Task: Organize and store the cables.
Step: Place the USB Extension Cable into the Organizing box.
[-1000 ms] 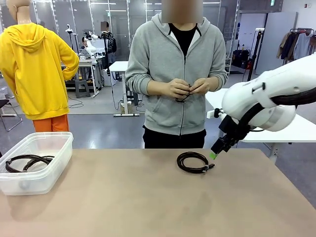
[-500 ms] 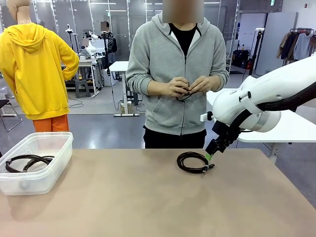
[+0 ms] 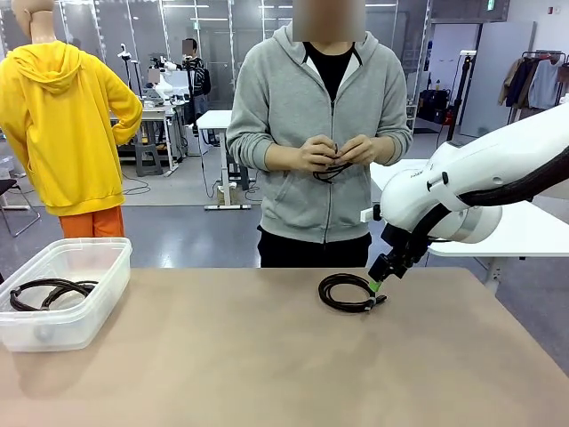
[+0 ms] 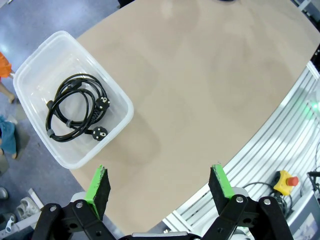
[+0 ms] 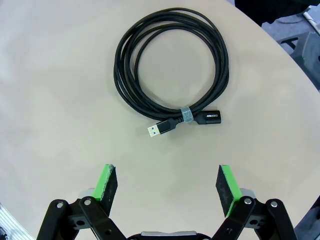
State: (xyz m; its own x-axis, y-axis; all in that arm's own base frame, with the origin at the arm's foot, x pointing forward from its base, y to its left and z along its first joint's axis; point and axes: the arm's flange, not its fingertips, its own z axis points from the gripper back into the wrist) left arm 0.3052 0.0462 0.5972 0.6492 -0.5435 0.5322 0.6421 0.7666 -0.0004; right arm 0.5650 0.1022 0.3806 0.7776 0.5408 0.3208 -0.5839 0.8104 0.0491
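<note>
I hold the right hand (image 5: 166, 176) spread wide, empty; the tied cable (image 5: 186, 115) lies just ahead, flat for pickup.

Light: bright, even, white, from overhead.
Shadows: soft and faint; you see one spread from the bin (image 4: 122, 112) onto the worktop (image 4: 210, 75).
Focus: your front view is sharp near, softer far back.
Wrist views: crisp at centre, the cable (image 5: 222, 65) braid plain; worktop edges bow with wide-angle distortion.
</note>
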